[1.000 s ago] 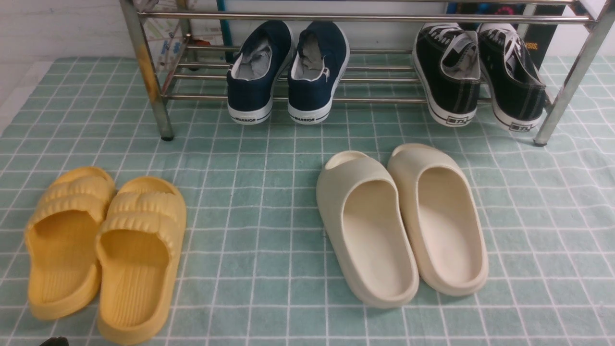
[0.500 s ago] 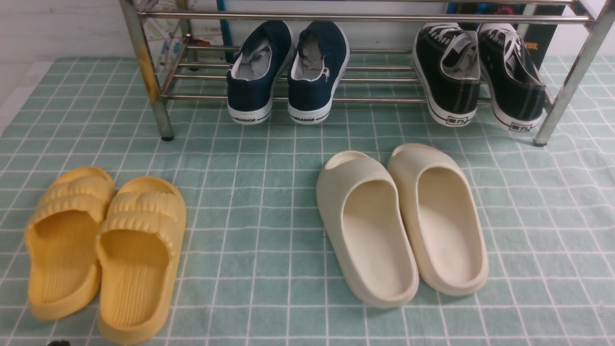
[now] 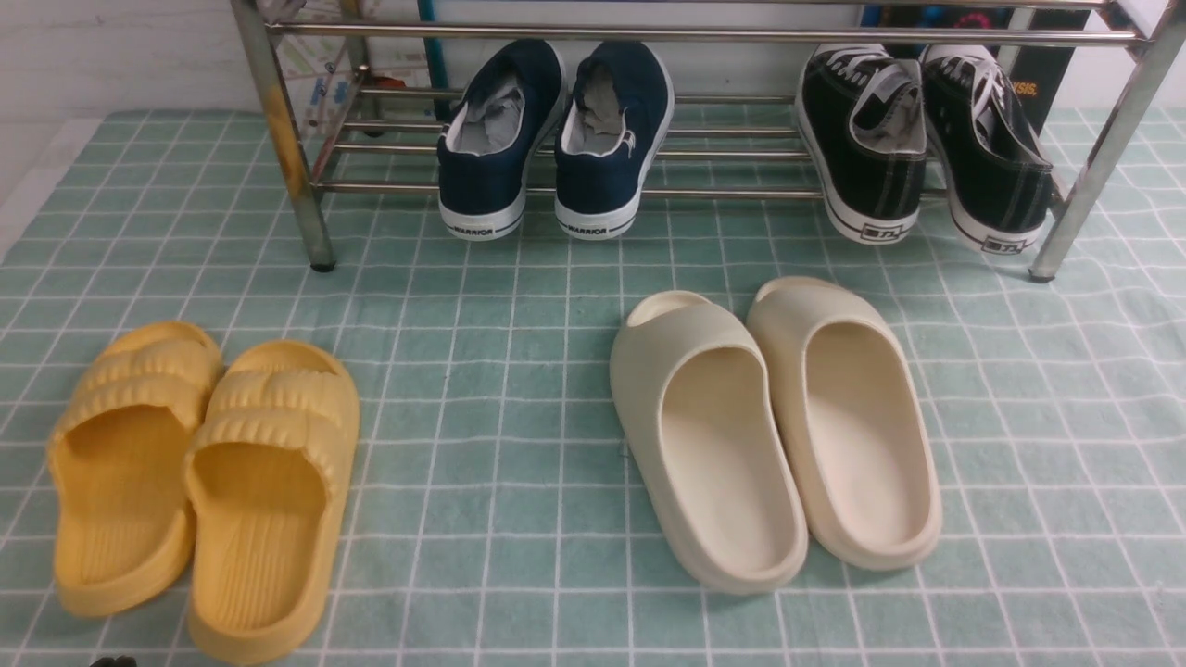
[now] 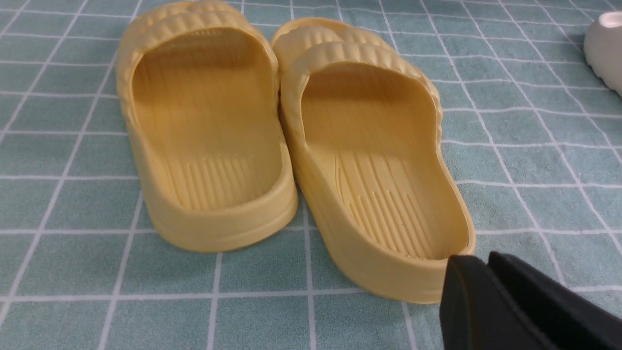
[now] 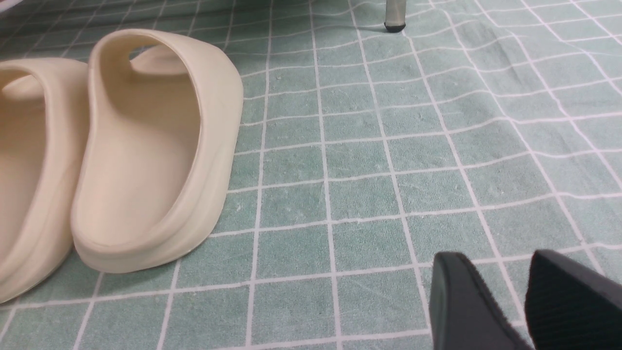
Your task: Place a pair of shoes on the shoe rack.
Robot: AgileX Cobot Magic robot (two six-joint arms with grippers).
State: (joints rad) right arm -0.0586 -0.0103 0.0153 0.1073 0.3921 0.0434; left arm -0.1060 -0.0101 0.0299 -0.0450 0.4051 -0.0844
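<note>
Nothing among the shoes has shifted since a second ago: my two navy-blue canvas slip-on shoes (image 3: 554, 139) sit side by side on the chrome tube shoe rack (image 3: 287, 167). My left gripper (image 4: 488, 265) has its jaws nearly together beside the yellow foam slides (image 4: 291, 146), empty. My right gripper (image 5: 500, 287) has its jaws part open, empty, near the cream foam slides (image 5: 146, 146).

Yellow slides (image 3: 199, 482) lie side by side and touching on the left of a green checked cloth (image 3: 500, 445), heels toward the camera. Cream slides (image 3: 774, 431) lie the same way right of centre, well apart from the yellow ones. Black sneakers (image 3: 922, 144) with white soles and laces are tilted heel-down at the far right, their heels hanging past the front bar. Behind them stands a dark box (image 3: 1042, 69); a white wall (image 3: 111, 56) runs along the back left
</note>
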